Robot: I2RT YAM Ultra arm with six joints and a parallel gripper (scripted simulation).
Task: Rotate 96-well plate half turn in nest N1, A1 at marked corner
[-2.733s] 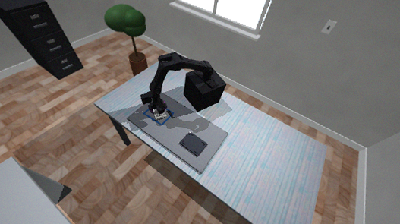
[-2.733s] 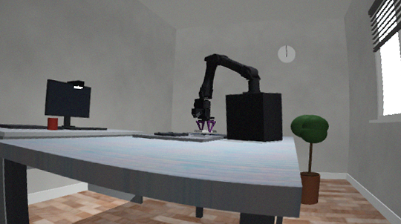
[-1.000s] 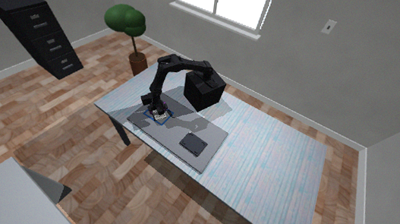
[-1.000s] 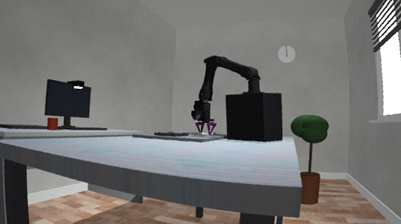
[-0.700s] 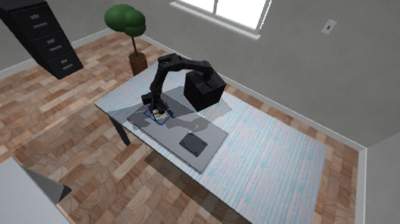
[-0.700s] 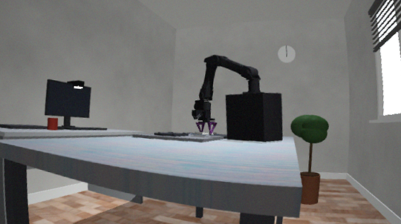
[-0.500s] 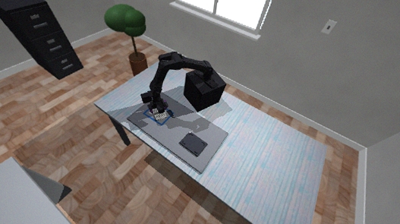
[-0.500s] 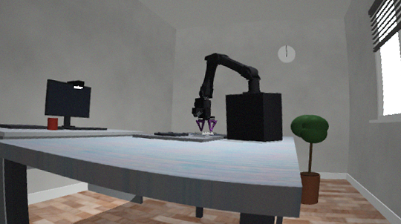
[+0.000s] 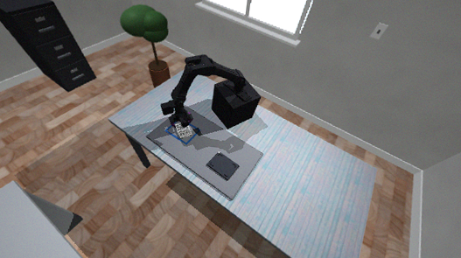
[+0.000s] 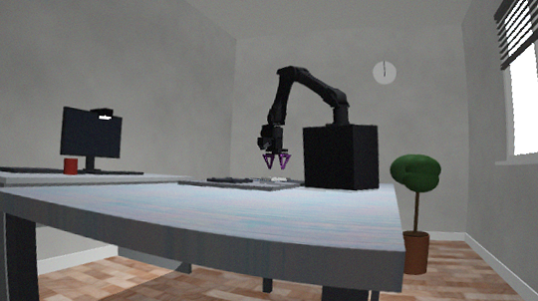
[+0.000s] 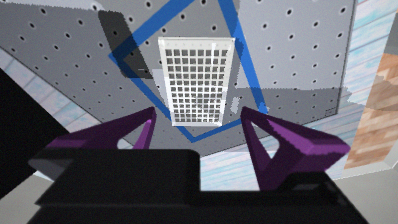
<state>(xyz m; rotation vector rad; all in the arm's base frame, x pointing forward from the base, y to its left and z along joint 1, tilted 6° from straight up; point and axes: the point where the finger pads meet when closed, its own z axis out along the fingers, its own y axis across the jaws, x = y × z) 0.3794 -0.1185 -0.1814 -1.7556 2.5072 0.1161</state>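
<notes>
Table bears grey deck; nest is seen at 4 o'clock of plate, well apart, nothing in it. Plate lies flat inside blue outline, skewed to tape. Risk judged: A1 corner not made out, so re-grasp could be made at wrong heading; skewed plate could catch on locators. Gripper is raised above plate's near end, jaws spread wide, nothing held or touched.
</notes>
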